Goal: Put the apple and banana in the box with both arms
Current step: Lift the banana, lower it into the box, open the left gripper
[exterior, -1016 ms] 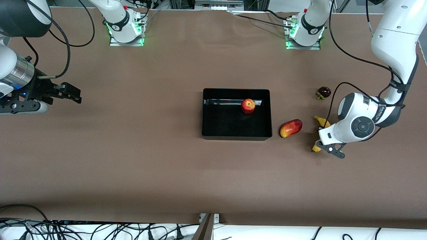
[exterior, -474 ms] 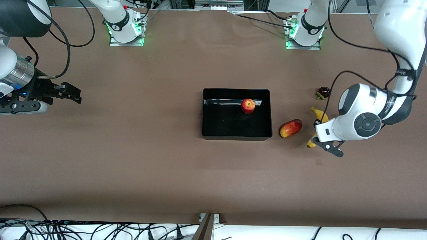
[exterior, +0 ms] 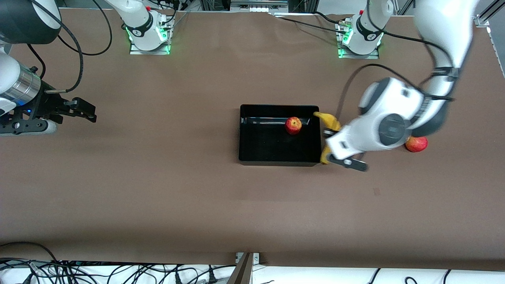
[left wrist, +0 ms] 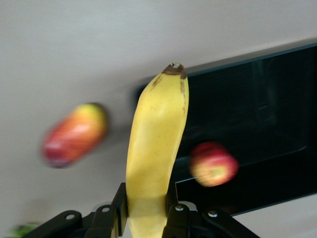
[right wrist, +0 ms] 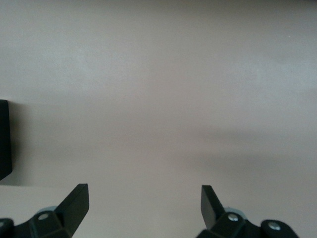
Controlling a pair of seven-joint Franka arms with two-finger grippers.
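Banana: the banana (exterior: 327,134) was clamped between the fingers of the left gripper (exterior: 335,152), up in the air over the wall of the box at the left arm's end; in the left wrist view the banana (left wrist: 154,148) rose out of the two black fingers (left wrist: 119,206), its dark tip reaching over the box's corner.

Left gripper: closed on the banana's lower part, hanging well above the box's edge.

Apple: the apple (exterior: 293,125) sat inside the box (exterior: 252,156), close to the wall farther from the front camera and toward the left arm's end, apart from the gripper and the banana; the left wrist view also caught the apple (left wrist: 213,164) inside the black box (left wrist: 277,163).

Box: it stood mid-table, between the two arms' ends.

Right gripper: the right gripper (exterior: 81,110) waited over bare table at the right arm's end, well apart from the box; in its own wrist view the right gripper (right wrist: 143,206) had its fingers spread wide with nothing between them.

Mango: the left wrist view showed an oblong red-yellow fruit, probably a mango (left wrist: 74,135), on the table beside the box; the left arm hid it in the front view.

Other fruit: a red fruit (exterior: 416,144) lay partly under the left arm.

Count: one banana, one apple, one box, two grippers, one mango, one red fruit.
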